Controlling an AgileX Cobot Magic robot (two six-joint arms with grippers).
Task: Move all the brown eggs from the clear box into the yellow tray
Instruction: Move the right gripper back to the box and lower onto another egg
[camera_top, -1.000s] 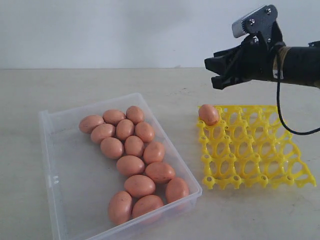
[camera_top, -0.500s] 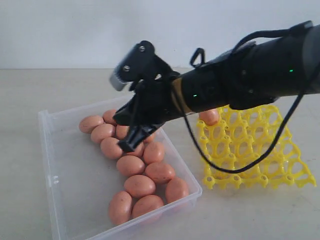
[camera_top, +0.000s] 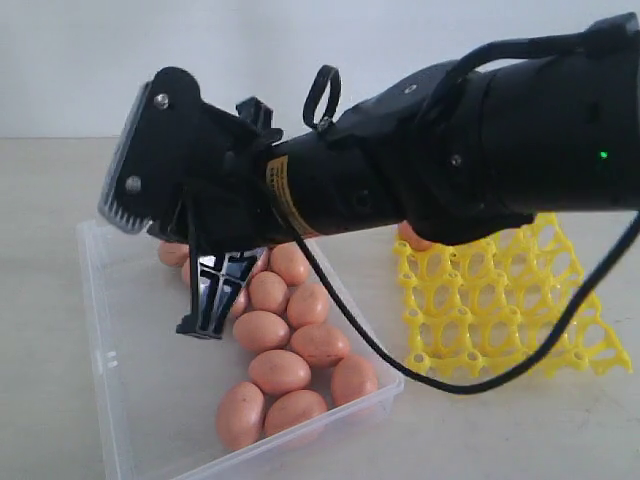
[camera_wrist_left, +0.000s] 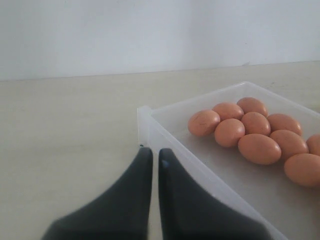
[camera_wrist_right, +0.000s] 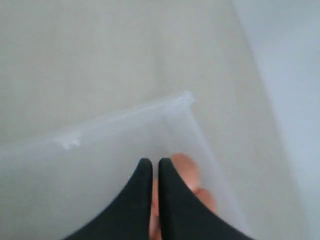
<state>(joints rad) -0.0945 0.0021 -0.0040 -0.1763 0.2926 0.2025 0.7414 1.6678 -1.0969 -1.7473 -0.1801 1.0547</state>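
Several brown eggs (camera_top: 280, 370) lie in the clear box (camera_top: 140, 390), shown too in the left wrist view as brown eggs (camera_wrist_left: 259, 148). One more egg (camera_top: 410, 240) peeks out from under my arm at the far-left corner of the yellow tray (camera_top: 500, 320). My right arm stretches across the box. Its right gripper (camera_top: 203, 326) is shut and empty, slanting down high above the left side of the egg cluster; the right wrist view has the gripper (camera_wrist_right: 151, 162) over blurred eggs (camera_wrist_right: 187, 170). The left gripper (camera_wrist_left: 152, 151) is shut, empty, by the box's corner (camera_wrist_left: 144, 116).
The pale tabletop (camera_top: 500, 430) surrounds the box and tray, with a white wall behind. The thick black right arm (camera_top: 450, 150) and its cable (camera_top: 470, 385) hang over the box's far side and the tray's left edge. The box has a small latch tab (camera_wrist_right: 70, 142).
The right arm has swung left from above the tray to over the clear box. Its jaws went from partly open to shut.
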